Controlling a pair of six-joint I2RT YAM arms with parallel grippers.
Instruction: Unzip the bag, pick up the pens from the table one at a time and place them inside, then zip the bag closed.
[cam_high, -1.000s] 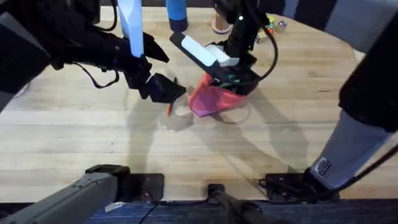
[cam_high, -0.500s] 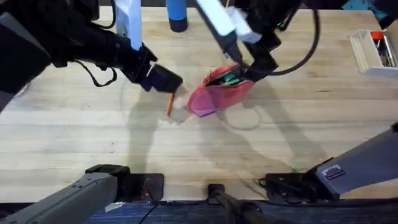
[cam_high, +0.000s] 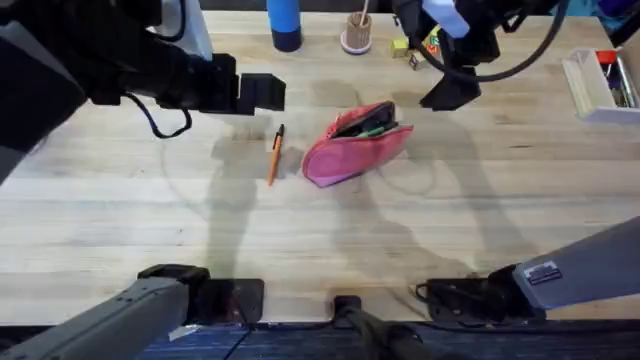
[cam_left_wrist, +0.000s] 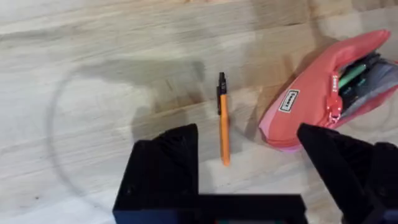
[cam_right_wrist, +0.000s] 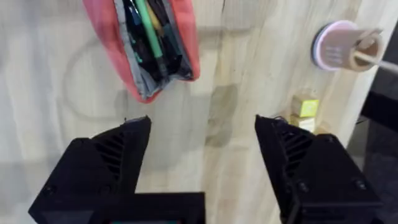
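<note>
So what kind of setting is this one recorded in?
Likely a lab tabletop rig: a light wooden table with two robot arms, holding stationery: a pink pencil pouch, an orange pen and a clear box of markers.

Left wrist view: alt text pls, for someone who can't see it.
An orange pen with a black cap lies on the wooden table, between the open left gripper fingers. Beside it lies the unzipped pink-red bag, a green pen inside.
</note>
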